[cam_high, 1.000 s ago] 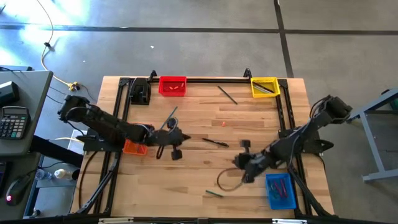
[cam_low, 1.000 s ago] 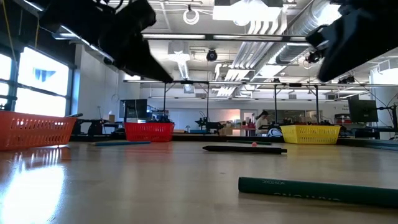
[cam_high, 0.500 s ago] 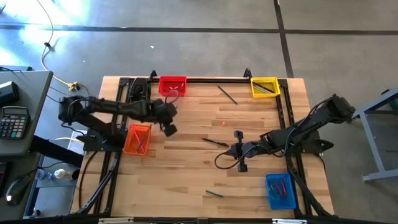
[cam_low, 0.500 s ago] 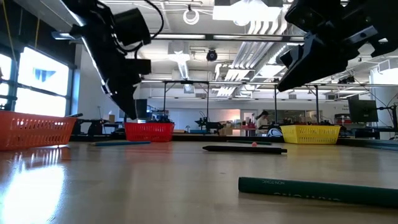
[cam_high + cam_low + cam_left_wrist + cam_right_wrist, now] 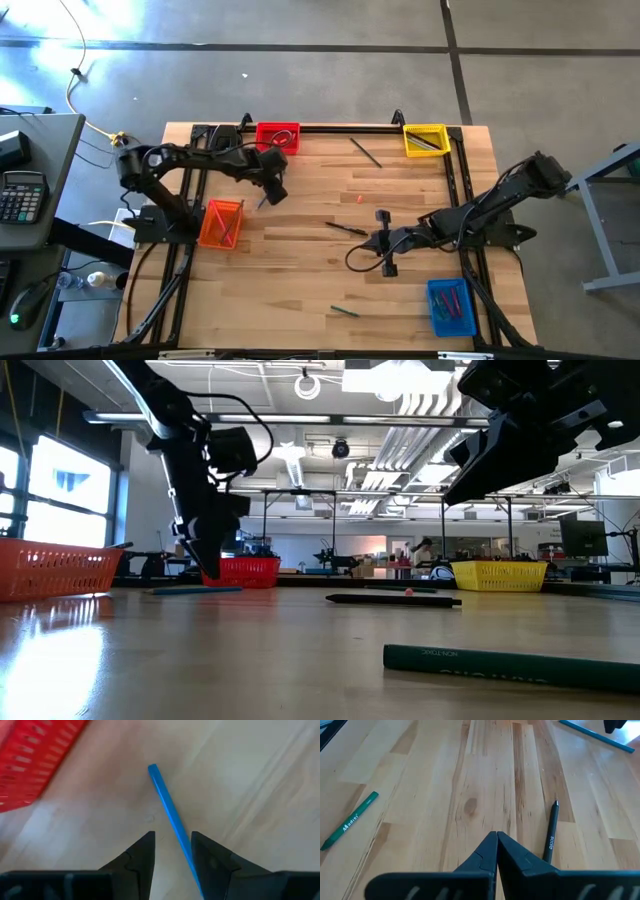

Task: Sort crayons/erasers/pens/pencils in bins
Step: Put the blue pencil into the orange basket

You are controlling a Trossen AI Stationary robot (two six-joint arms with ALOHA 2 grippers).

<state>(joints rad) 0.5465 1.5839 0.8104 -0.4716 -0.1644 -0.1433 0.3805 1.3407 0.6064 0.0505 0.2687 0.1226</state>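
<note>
One pen, left arm's job.
Noted left pincer (image 5: 172, 837) spread, empty, clear of the bench (image 5: 300, 290), just beside the red bin (image 5: 277, 138). Saw blue pen (image 5: 167, 805) flat on the wood directly below, passing through the gap, hugging one finger (image 5: 210, 857) more than the other. Read its long axis as running forward out of the pincer, so jaws would close across it; judged a straight drop plus a slight sideways recentre enough. Found right pincer (image 5: 497, 836) pressed together mid-bench beside a black pen (image 5: 550, 831), well apart from the blue one.
</note>
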